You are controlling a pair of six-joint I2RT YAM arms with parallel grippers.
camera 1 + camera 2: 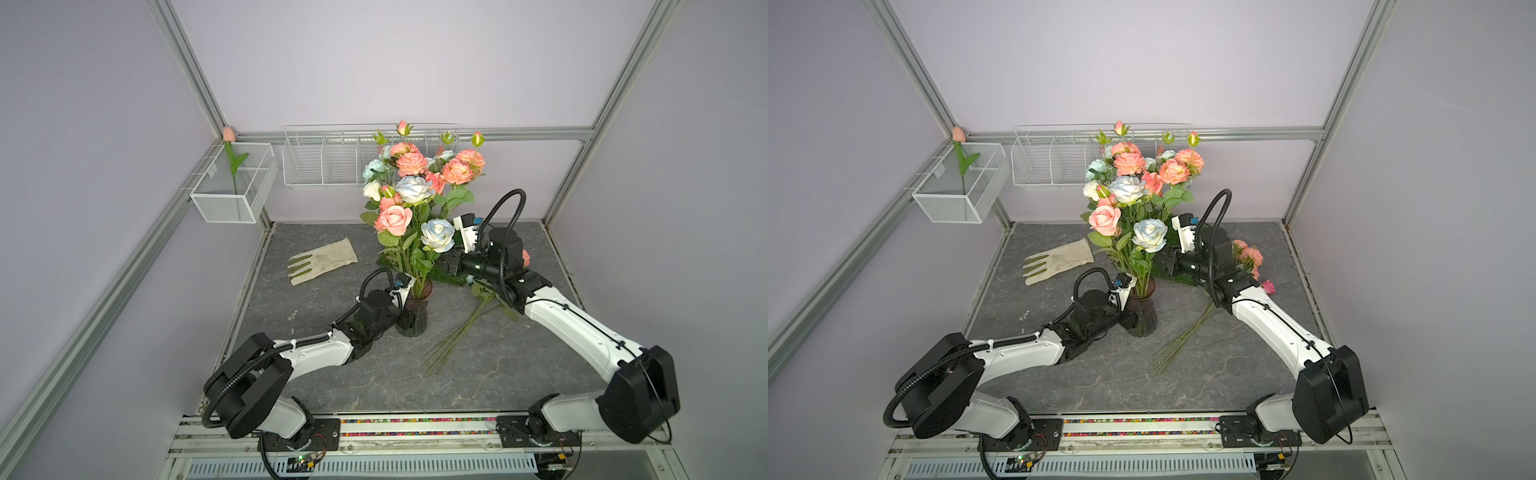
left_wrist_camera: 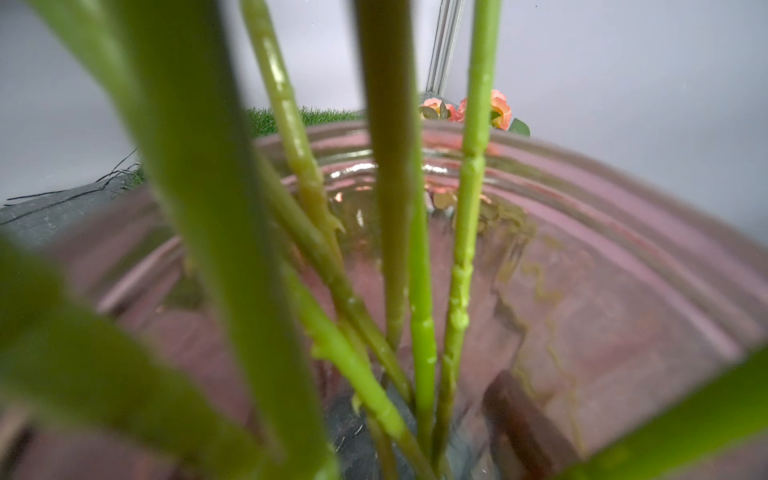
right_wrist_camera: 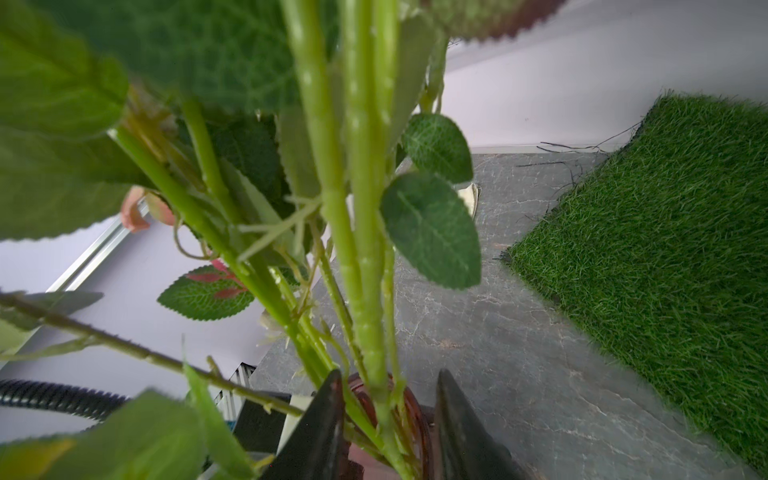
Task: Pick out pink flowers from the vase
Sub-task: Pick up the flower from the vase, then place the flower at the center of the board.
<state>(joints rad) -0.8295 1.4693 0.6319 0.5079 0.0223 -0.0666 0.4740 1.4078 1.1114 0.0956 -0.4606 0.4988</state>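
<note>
- Your left hand (image 1: 405, 321) is pressed together on the waist of the vase (image 1: 420, 309), which stands on the desk (image 1: 374, 382) with pink flowers (image 1: 394, 219) in it.
- Your right hand (image 3: 389, 374) is partly spread, its fingers (image 3: 324, 419) astride green stems (image 3: 365, 291) just above the vase rim, not yet pinching.
- A top view shows loose pink blooms (image 1: 1250, 255) lying beyond the right arm.
- Only the right wrist view shows the gap around the stems.
- The left wrist view shows one dark finger through the glass.

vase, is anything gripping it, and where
Yes: the left gripper is shut on the vase by its lower body. The right gripper has its jaws either side of stems just above it, not yet closed.
</note>
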